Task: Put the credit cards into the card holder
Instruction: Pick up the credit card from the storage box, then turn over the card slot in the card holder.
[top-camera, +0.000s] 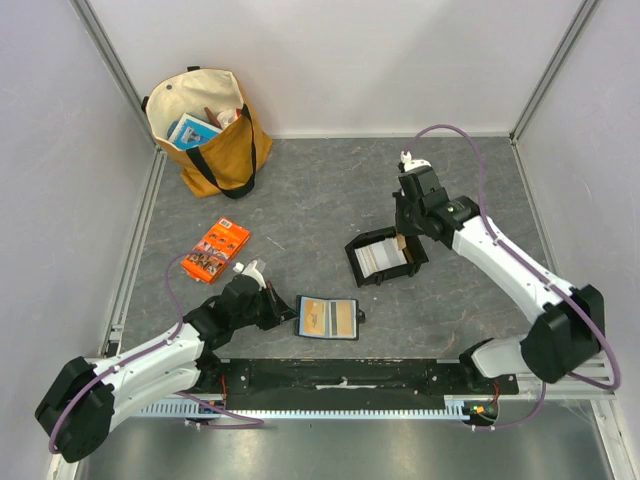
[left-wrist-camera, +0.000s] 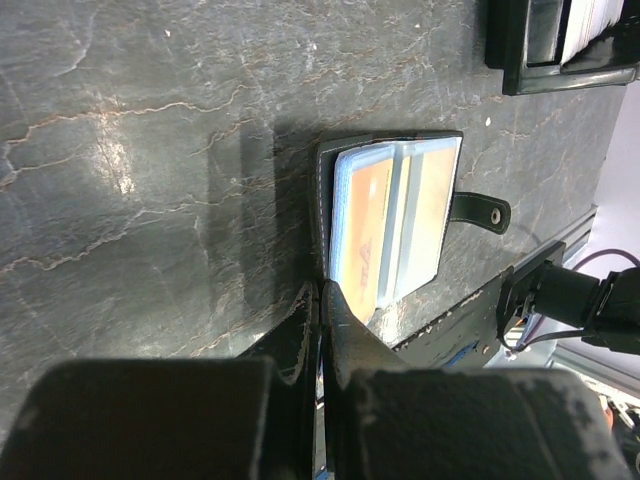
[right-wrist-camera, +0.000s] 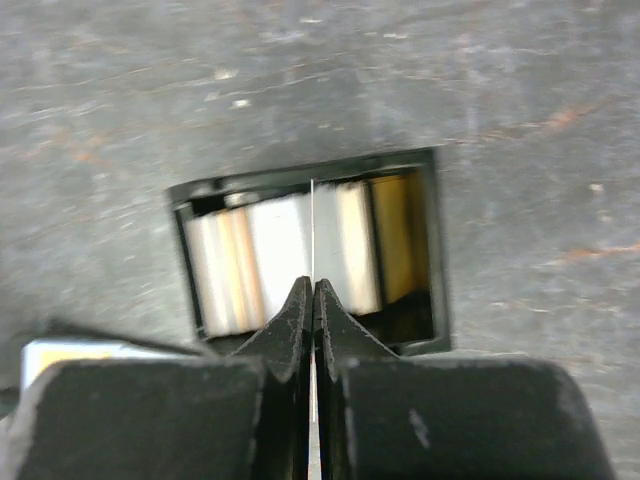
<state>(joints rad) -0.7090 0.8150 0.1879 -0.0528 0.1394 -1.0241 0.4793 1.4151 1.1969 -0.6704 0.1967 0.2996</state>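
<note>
The card holder (top-camera: 330, 318) lies open on the table, with orange and pale cards in its blue-edged slots and its snap tab to the right. It also shows in the left wrist view (left-wrist-camera: 395, 215). My left gripper (top-camera: 281, 307) is shut, with its tips (left-wrist-camera: 322, 290) touching the holder's near edge. My right gripper (top-camera: 402, 238) is shut on a credit card, seen edge-on as a thin white line (right-wrist-camera: 313, 215). It holds the card above the black tray (top-camera: 365, 283). Several more credit cards (right-wrist-camera: 265, 255) lie in the tray (right-wrist-camera: 437, 250).
An orange printed packet (top-camera: 216, 250) lies left of centre. A tan tote bag (top-camera: 210, 130) with items inside stands at the back left. Walls enclose the table on three sides. The tray's corner shows in the left wrist view (left-wrist-camera: 510, 50).
</note>
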